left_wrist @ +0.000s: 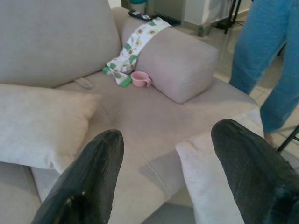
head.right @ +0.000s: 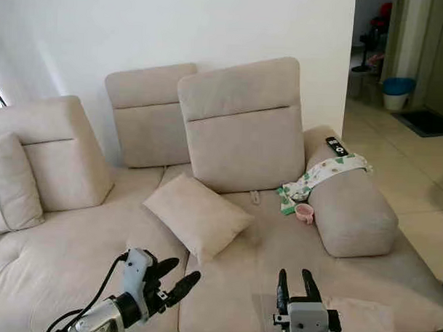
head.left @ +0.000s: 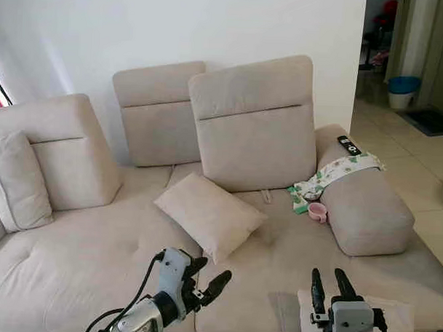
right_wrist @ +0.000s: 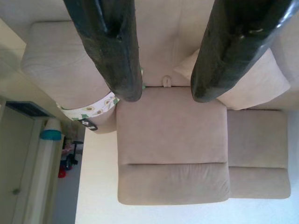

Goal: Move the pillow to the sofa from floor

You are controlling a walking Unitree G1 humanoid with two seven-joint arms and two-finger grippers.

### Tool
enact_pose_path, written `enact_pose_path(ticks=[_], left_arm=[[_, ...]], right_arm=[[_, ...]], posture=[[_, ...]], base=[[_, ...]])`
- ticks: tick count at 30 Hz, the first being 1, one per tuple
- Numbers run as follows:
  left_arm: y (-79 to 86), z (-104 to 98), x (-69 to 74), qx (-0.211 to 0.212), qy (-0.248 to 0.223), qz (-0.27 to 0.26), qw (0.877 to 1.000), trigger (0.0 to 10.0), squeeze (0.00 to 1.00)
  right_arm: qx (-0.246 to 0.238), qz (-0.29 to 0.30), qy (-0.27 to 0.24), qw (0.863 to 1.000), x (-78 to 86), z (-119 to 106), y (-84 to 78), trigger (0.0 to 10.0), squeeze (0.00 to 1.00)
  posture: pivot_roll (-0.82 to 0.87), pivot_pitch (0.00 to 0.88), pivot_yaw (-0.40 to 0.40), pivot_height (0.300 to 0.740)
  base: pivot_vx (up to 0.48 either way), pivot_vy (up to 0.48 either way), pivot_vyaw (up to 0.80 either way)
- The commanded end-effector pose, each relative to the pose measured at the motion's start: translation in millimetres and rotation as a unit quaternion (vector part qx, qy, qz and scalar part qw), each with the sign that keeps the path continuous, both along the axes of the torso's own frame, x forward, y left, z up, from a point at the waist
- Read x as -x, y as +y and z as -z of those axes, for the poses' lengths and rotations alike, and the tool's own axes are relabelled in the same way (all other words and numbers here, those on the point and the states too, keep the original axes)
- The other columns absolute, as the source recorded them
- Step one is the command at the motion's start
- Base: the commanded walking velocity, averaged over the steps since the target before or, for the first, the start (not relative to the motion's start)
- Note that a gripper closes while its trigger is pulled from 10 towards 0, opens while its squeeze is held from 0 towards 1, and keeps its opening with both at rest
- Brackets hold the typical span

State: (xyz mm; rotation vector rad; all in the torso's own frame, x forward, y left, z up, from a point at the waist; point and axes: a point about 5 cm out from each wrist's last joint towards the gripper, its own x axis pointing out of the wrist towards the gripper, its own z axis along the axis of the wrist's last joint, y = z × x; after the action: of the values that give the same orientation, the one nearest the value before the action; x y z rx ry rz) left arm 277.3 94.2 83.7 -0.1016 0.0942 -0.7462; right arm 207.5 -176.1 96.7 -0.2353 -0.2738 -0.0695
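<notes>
Two sets of jaws hang low in front of the sofa, both released and gripping nothing. The left jaws point toward the seat with black fingers spread wide; just beyond their left finger a beige cushion lies propped on the seat, likely part of the sofa's own set. Directly under the right jaws, at the seat's front edge, sits the pillow, pale and flat, its corner also showing beside the left jaws' right finger. Whether it rests on the seat edge or leans against it from the floor cannot be told. Farther ahead of the right jaws, a pink cup and patterned cloth lie against the bolster. A person's blue trouser legs stand beyond the pillow.
</notes>
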Motion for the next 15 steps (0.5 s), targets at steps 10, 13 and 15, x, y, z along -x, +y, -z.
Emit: enact_pose_path(ticks=[10, 13, 15], left_arm=[[20.2, 6, 9.7, -0.008, 0.007, -0.050, 0.999, 10.0, 0.00], [36.0, 8, 19.0, -0.010, 0.005, -0.096, 0.995, 10.0, 0.00], [41.5, 8, 24.2, -0.010, 0.003, -0.116, 0.993, 10.0, 0.00]], right_arm=[[-0.001, -0.070, 0.023, 0.997, -8.1, 7, 14.5, 10.0, 0.00], [-0.001, -0.117, 0.030, 0.993, -21.5, 8, 24.4, 10.0, 0.00], [0.001, -0.137, 0.032, 0.990, -27.6, 7, 28.4, 10.0, 0.00]], posture=[[-0.01, 0.011, 0.142, 0.740], [0.10, 0.000, 0.087, 0.740], [0.15, 0.000, 0.062, 0.740]], base=[[0.000, 0.000, 0.00], [0.000, 0.000, 0.00], [0.000, 0.000, 0.00]])
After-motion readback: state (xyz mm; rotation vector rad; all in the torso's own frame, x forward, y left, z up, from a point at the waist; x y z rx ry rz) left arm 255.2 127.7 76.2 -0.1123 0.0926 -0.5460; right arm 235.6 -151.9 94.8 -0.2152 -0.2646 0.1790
